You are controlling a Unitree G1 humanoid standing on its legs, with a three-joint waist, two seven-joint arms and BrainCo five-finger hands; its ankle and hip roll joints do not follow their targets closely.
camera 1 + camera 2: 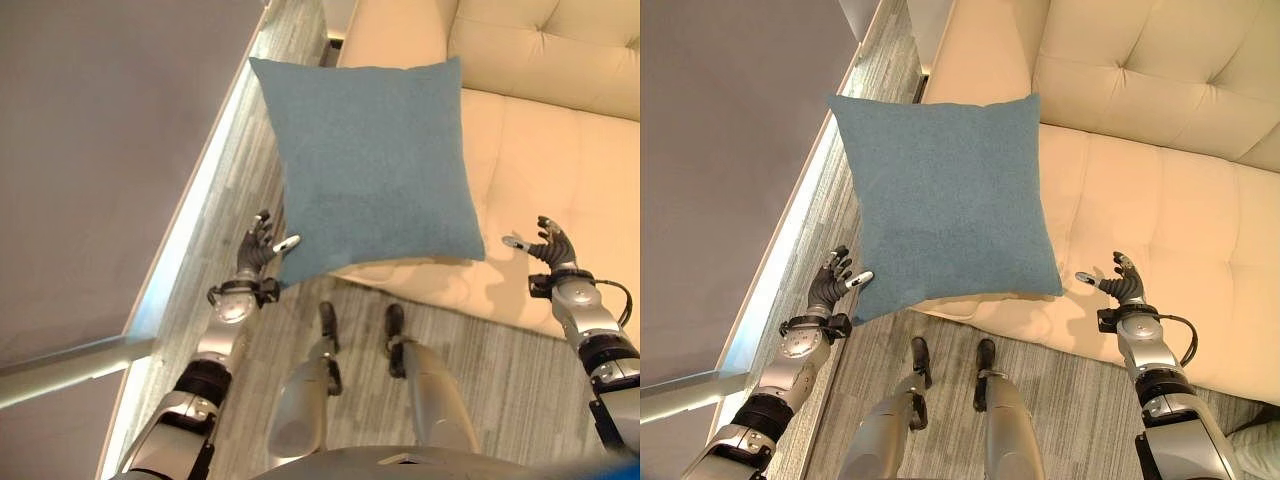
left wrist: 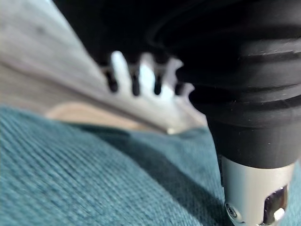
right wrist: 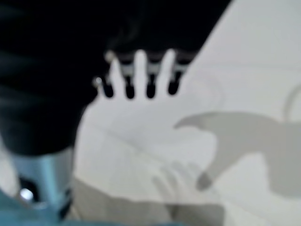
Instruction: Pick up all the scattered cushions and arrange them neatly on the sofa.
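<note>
A cream sofa [image 1: 1160, 200] with a tufted back takes up the right and upper part of the head views, its seat running along a grey wood-look floor [image 1: 1080, 400]. A grey wall [image 1: 90, 150] with a pale baseboard runs down the left side. A square blue cushion [image 1: 945, 200] shows flat-on to the camera over the near left end of the seat, its upper edge level with the sofa's armrest end and its lower left corner hanging out past the seat's front edge above the floor; whether it rests on the seat or is in the air cannot be told. The left hand [image 1: 830, 285] is at that lower left corner, fingers spread and relaxed, the thumb tip just at the cushion's edge, not curled round the cloth; in its wrist view the blue weave lies close under the fingers [image 2: 141, 77]. The right hand [image 1: 1120, 283] is over the seat's front edge, clear of the cushion's lower right corner, fingers straight and loosely apart with the thumb out, holding nothing, its shadow cast on the cream seat.
</note>
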